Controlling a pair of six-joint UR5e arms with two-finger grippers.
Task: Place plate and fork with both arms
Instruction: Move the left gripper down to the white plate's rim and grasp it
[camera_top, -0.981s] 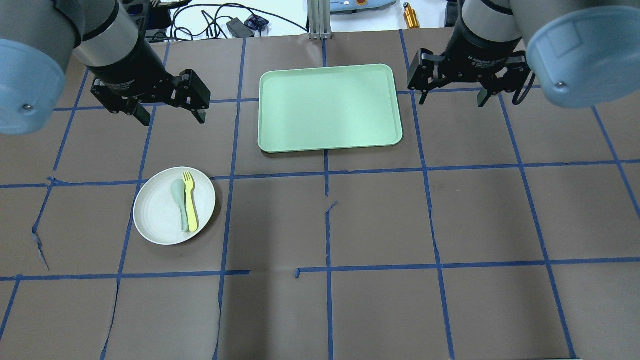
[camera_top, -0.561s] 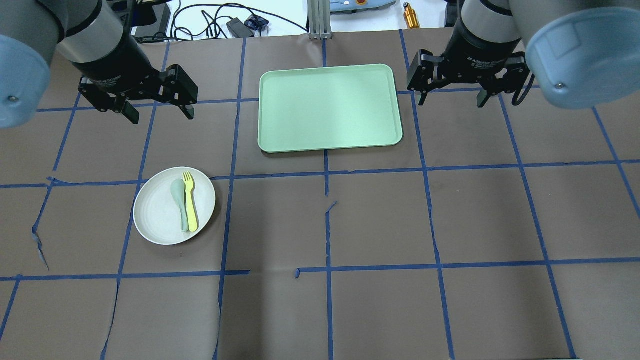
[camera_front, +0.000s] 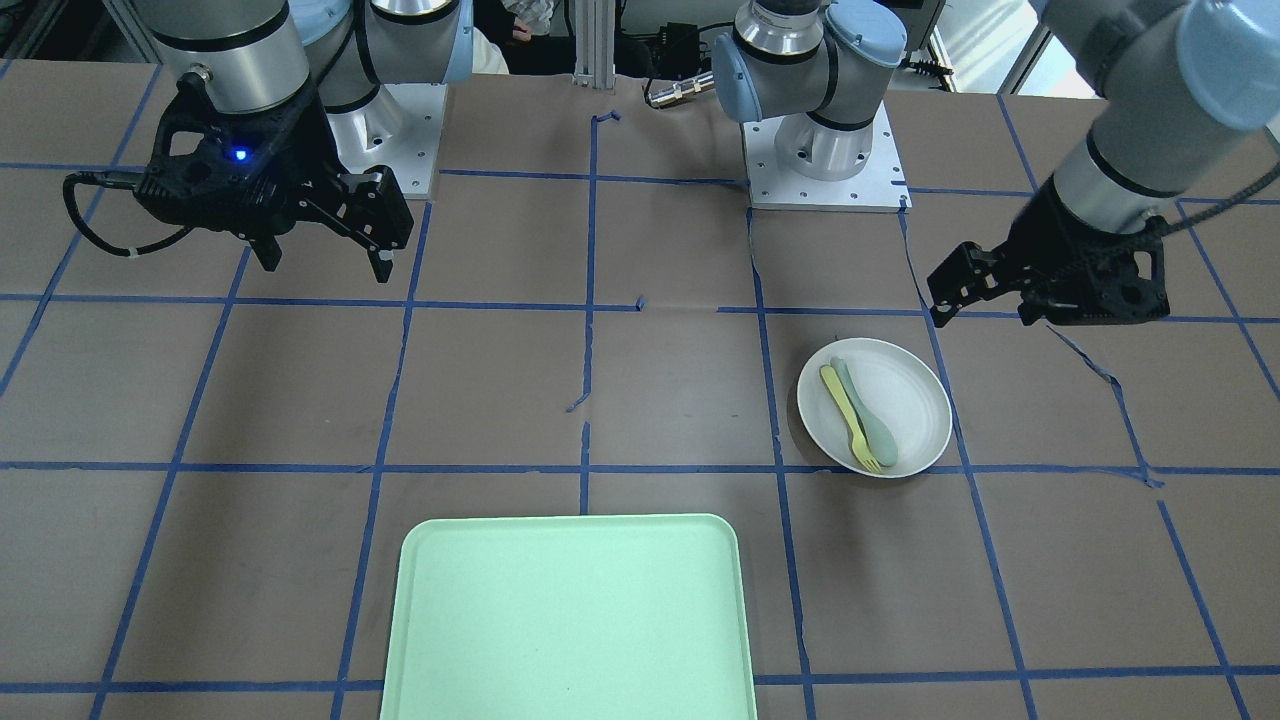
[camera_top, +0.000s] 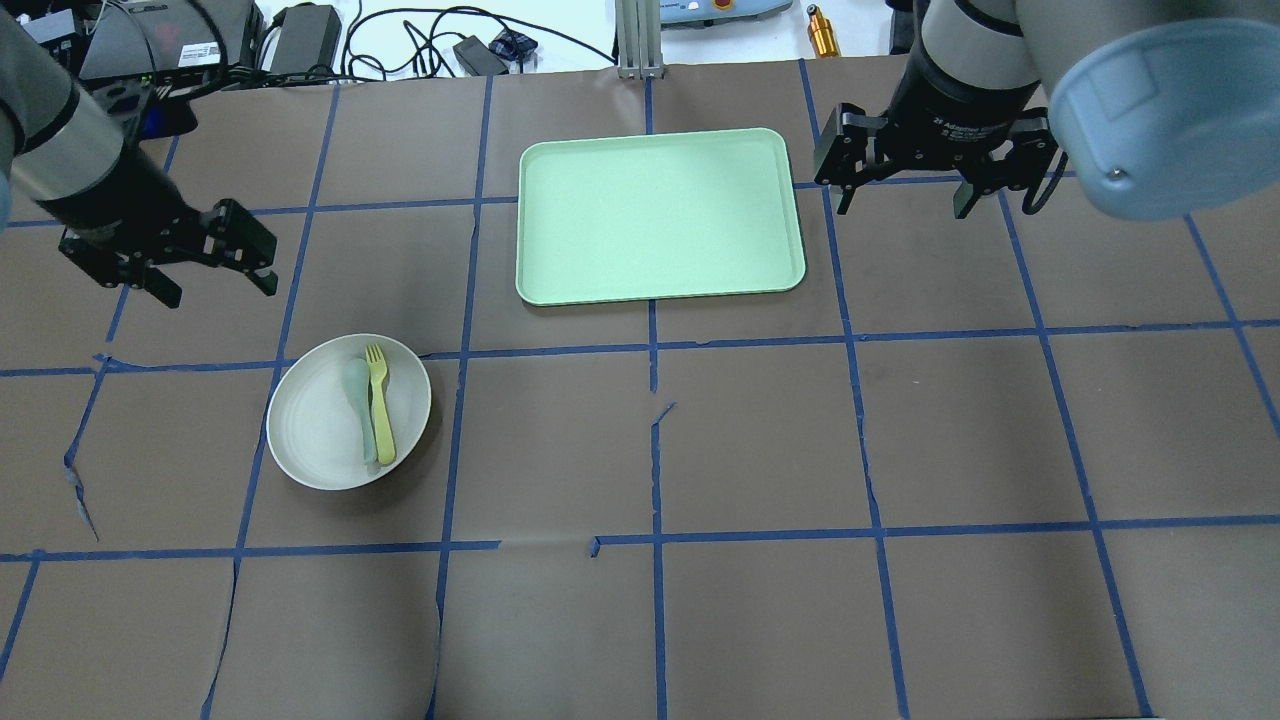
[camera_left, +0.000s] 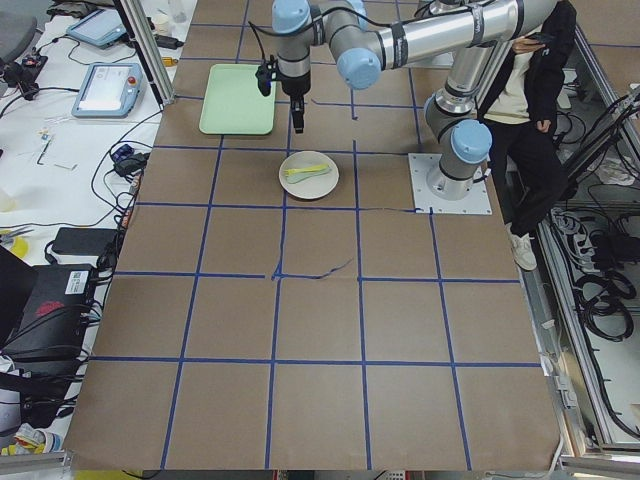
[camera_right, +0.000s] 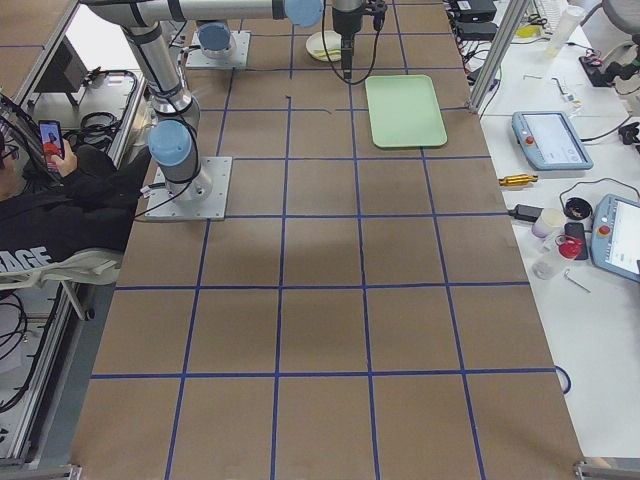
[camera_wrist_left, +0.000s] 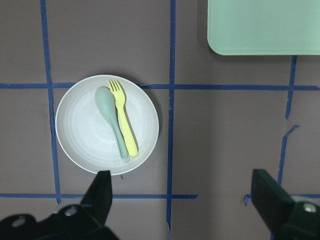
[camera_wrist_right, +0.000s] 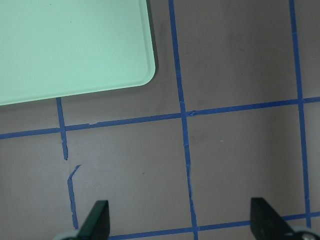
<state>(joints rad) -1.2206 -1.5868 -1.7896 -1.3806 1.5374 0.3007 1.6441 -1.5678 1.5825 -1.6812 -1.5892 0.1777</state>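
Approach stage; nothing grasped yet. The plate (camera_top: 310, 425) rests on the table, left of the tray (camera_top: 660, 215) and nearer the robot, with the fork (camera_top: 381, 410) lying in it beside a spoon (camera_top: 357, 385). The left gripper (camera_top: 220, 290) and right gripper (camera_top: 903, 207) are both spread wide and empty. Next, probably: the left gripper descends squarely onto the plate's rim.

— How's the light?
— Bright, even, from overhead. The tray (camera_top: 660, 215) carries a pale sheen; the plate (camera_top: 310, 425) throws a thin soft shadow.
— Any blur?
— My fingertips (camera_wrist_left: 101, 192) sit dark and soft along the bottom of both wrist views.
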